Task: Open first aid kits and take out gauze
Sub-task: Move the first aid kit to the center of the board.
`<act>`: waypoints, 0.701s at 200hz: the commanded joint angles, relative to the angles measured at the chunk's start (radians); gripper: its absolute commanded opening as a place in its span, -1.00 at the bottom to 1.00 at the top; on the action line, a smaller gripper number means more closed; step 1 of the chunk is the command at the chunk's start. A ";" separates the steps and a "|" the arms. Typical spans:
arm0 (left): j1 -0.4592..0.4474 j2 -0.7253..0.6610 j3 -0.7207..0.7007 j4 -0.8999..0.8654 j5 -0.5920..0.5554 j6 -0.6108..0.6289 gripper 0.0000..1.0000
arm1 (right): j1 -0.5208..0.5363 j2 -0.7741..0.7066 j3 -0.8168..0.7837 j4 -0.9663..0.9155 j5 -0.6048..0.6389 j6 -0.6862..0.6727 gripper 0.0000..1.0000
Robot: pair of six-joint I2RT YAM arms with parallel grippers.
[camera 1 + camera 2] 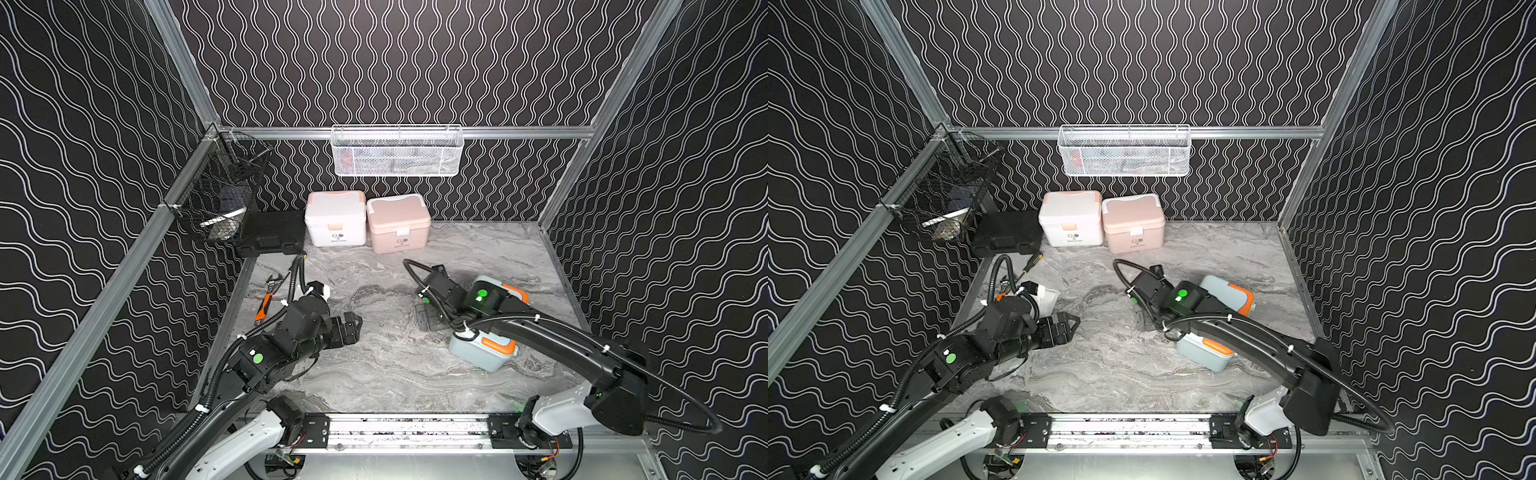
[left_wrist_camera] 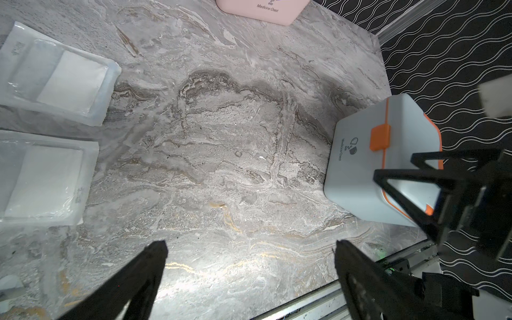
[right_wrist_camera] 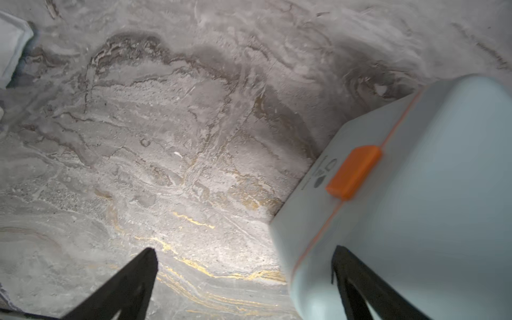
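You are working in a robot test cell, not a home or shop. Aluminium framing (image 1: 291, 132) boxes in a marble-patterned table (image 1: 395, 374), with black wall panels (image 1: 395, 62) printed in white wavy lines on three sides. The left arm (image 1: 266, 357) and right arm (image 1: 552, 332) mount on a rail (image 1: 407, 428) along the table's near edge. A white mesh basket (image 1: 397, 156) hangs from the back crossbar, a black wire basket (image 1: 216, 195) at the far left corner. A white first aid kit (image 1: 336, 220) and pink first aid kit (image 1: 398, 226) stand side by side at the far edge.
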 commanded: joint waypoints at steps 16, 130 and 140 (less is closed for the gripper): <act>0.001 0.001 -0.003 0.027 0.001 -0.004 0.98 | 0.023 0.059 -0.023 0.024 0.013 0.166 0.94; 0.001 0.058 -0.029 0.100 0.061 -0.001 0.98 | -0.299 -0.140 -0.282 -0.045 0.128 0.317 0.72; 0.001 0.063 -0.031 0.109 0.063 0.000 0.98 | -0.332 -0.145 -0.283 -0.042 0.138 0.301 0.72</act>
